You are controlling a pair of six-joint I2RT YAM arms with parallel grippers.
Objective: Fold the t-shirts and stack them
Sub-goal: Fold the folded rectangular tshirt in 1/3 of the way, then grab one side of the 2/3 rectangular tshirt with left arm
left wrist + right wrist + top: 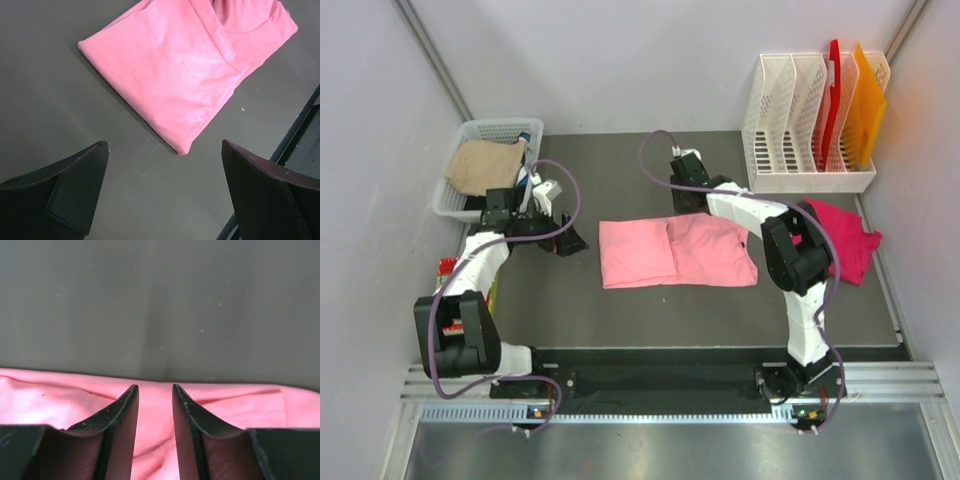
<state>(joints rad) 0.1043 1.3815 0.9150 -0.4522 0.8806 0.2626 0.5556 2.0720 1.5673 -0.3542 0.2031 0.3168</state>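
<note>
The salmon-pink t-shirt (pixel 675 252) lies at the centre of the table (pixel 580 310), already folded into a flat rectangle. A line down its middle suggests one more fold may remain. The magenta t-shirt (pixel 848 240) lies rumpled at 3 o'clock from it, well apart and unfolded, so nothing is stacked yet. The left gripper (pixel 164 147) hovers at the pink shirt's 9 o'clock, spread wide and empty. The right gripper (pixel 155 390) sits at its 12 o'clock edge, jaws narrowed to a slim gap; whether they pinch cloth I cannot tell.
</note>
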